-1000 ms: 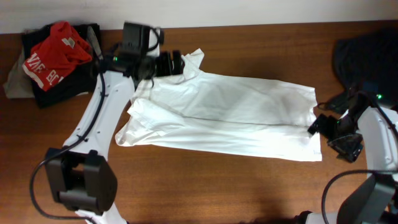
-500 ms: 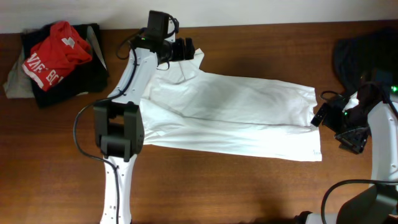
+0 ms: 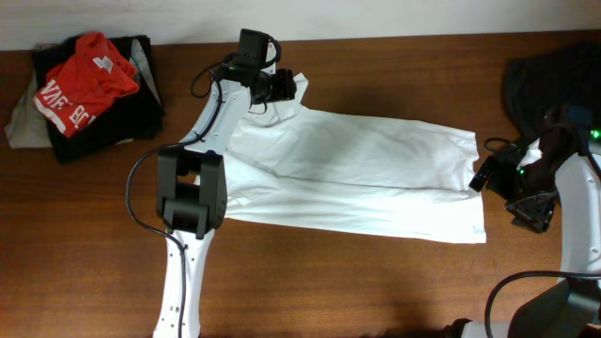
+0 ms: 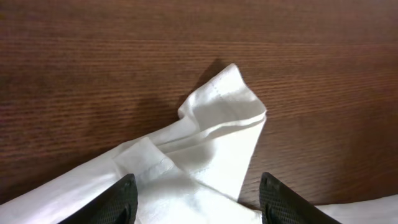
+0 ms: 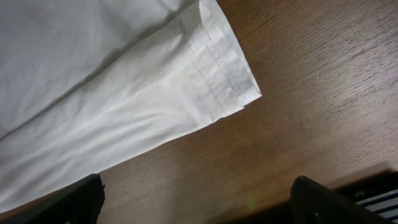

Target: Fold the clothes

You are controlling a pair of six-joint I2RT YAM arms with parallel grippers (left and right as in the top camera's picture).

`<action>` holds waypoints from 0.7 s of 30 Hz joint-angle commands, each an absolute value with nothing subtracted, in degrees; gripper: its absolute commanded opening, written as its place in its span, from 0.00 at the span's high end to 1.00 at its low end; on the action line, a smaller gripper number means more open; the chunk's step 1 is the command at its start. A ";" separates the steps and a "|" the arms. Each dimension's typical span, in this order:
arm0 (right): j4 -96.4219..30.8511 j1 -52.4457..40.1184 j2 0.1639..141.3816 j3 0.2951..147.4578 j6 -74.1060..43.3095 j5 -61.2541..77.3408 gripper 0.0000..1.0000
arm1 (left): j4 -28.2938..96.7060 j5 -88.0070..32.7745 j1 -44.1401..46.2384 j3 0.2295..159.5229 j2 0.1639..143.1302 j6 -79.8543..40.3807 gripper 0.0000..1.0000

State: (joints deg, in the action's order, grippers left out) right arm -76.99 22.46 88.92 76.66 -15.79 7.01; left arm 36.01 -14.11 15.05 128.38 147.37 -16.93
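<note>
The white shirt (image 3: pixel 357 174) lies spread flat across the middle of the table, long side left to right. My left gripper (image 3: pixel 289 86) is open at the shirt's far left corner. In the left wrist view (image 4: pixel 198 182) the cloth lies between its fingers, and a folded, stitched corner (image 4: pixel 224 106) points onto bare wood ahead. My right gripper (image 3: pixel 481 178) is open beside the shirt's right edge. In the right wrist view (image 5: pixel 198 185) it is over bare wood, with the shirt's hemmed corner (image 5: pixel 227 78) just ahead and nothing between its fingers.
A red T-shirt with white lettering (image 3: pixel 83 80) lies on a dark pile (image 3: pixel 117 117) at the back left corner. A big dark garment (image 3: pixel 549 84) lies at the back right. The table's back edge meets a pale wall (image 3: pixel 423 17).
My left gripper has moved right along the back to the shirt's far left corner. My right gripper shifted slightly back, then held still. The shirt has barely moved.
</note>
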 commanded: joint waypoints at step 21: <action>-72.38 22.48 88.01 78.30 -15.22 7.35 0.01 | 36.38 -7.40 15.00 130.02 150.98 -17.32 0.74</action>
